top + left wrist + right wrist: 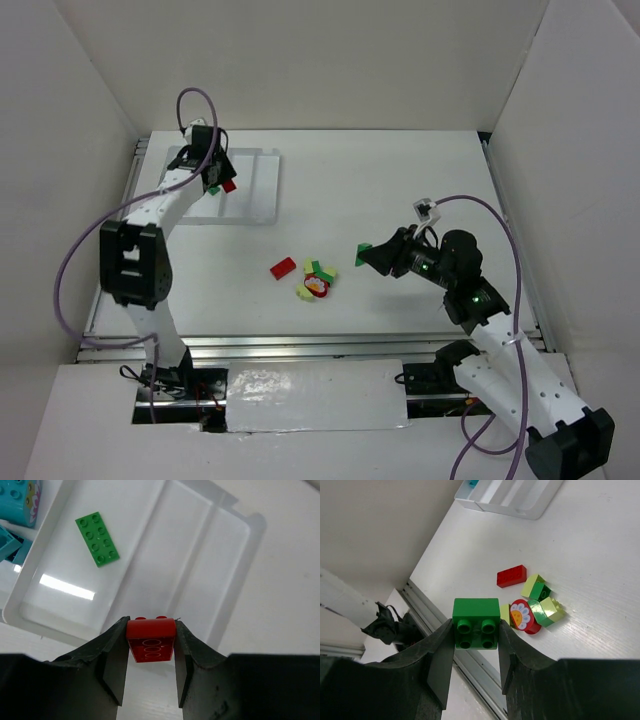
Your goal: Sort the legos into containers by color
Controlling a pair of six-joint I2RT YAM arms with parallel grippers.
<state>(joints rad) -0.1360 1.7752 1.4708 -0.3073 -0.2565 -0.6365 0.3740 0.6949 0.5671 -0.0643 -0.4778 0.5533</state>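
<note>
Two arms work over a matte white table boxed in by plain white walls. At far left, the left gripper clamps a red brick above the white tray, where a green plate lies in one compartment. Right of centre, the right gripper pinches a green brick above the table. Near the middle lie a loose red brick and a mixed cluster.

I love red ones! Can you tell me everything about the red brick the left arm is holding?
The red brick is small, shiny plastic. Two round studs peek out at its far edge, and three rings show on the face toward the wrist camera. The left gripper pinches its two sides, holding it over the near edge of the white tray. Nothing else seems to touch it.
</note>
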